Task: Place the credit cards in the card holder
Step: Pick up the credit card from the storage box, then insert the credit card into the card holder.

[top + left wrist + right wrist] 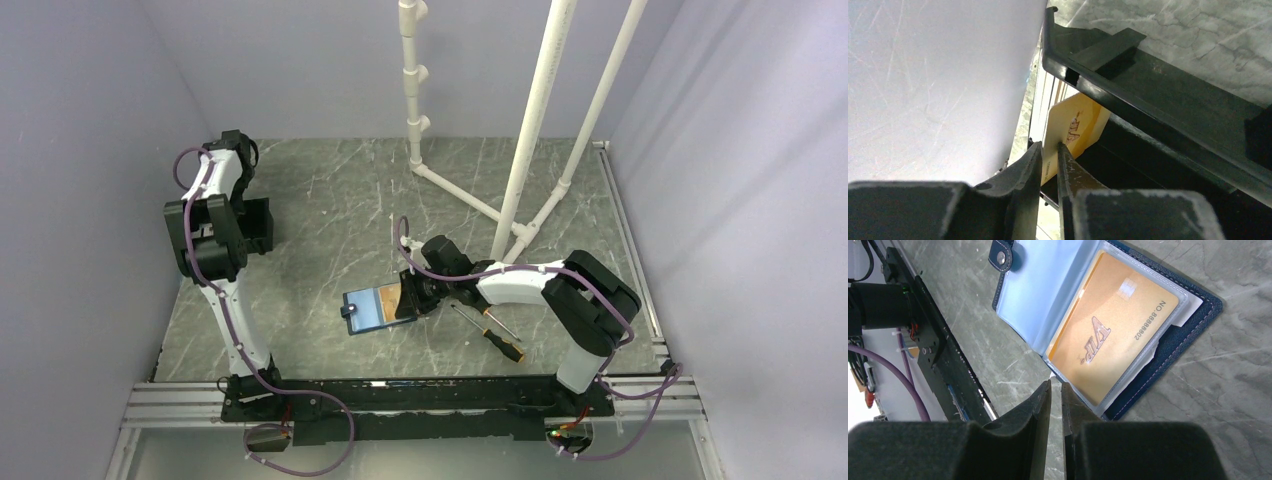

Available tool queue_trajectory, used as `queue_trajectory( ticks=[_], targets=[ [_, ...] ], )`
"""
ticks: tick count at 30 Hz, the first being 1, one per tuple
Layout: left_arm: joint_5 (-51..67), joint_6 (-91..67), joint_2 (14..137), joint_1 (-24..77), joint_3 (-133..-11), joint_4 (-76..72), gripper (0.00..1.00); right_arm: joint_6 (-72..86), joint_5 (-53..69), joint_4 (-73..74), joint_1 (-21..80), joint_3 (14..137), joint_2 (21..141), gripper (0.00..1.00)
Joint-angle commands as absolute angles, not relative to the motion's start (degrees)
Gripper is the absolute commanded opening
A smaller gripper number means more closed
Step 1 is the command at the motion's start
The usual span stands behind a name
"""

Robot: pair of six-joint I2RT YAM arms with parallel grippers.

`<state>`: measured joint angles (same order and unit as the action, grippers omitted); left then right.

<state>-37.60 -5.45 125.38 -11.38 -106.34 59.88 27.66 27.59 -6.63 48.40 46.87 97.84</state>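
At nine o'clock on the surface (330, 200), hard against the side wall, your left pincer (1049, 151) reaches into the black box (1148, 105) and pinches the lower edge of a yellow credit card (1073, 122), which stands tilted on edge inside the box, its printed face toward the camera. More thin edges show behind it, too narrow for you to tell what they are. Near the middle of the surface, a little toward six o'clock, the card holder (1173, 340) lies spread flat, pale blue lining up, its clasp tab (1000, 257) at the far flap. A second card (1113, 335), gold-faced, sits inside a clear sleeve on the nearer half. Your right pincer (1055, 387) rests at that sleeve's corner with its jaws nearly pressed together, only a thin slit between them; you cannot tell whether the sleeve's edge is caught. Two orange-handled screwdrivers (495, 335) lie at about four o'clock from the holder, just beside it.
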Motion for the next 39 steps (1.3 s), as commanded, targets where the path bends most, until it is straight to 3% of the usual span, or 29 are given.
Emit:
queue_trajectory(
  ticks=[1, 9, 19, 24, 29, 34, 37, 39],
  targets=[
    [-39.63, -6.39, 121.30, -11.78, -106.80, 61.02, 0.16, 27.86, 28.74, -8.66, 48.08, 48.73, 97.58, 0.16],
    [-34.77, -8.33, 119.72, -11.44, -107.18, 62.77, 0.03, 27.85, 28.77, -8.46, 48.08, 48.87, 97.86, 0.16],
    [-22.92, -11.55, 111.92, -11.25, -107.72, 65.28, 0.00, 26.82, 26.40, -6.99, 48.08, 49.20, 97.31, 0.16],
    [-7.78, -14.34, 98.93, -11.10, -105.83, 63.85, 0.00, 25.36, 22.55, -4.85, 48.08, 49.82, 96.70, 0.16],
    [23.36, -20.25, 83.61, -9.02, -87.31, 49.31, 0.00, 23.49, 18.92, -1.00, 48.18, 51.64, 95.26, 0.15],
    [42.94, -29.28, 71.17, -3.76, -67.19, 28.95, 0.00, 22.49, 18.89, 4.27, 48.55, 54.63, 92.00, 0.16],
    [51.99, -41.76, 64.03, -2.04, -51.82, 6.07, 0.00, 22.85, 22.02, 5.65, 48.78, 56.87, 88.56, 0.23],
    [54.66, -49.41, 60.12, -0.94, -44.59, -8.95, 0.00, 23.70, 23.66, 5.53, 49.06, 58.46, 86.05, 0.32]
  ],
)
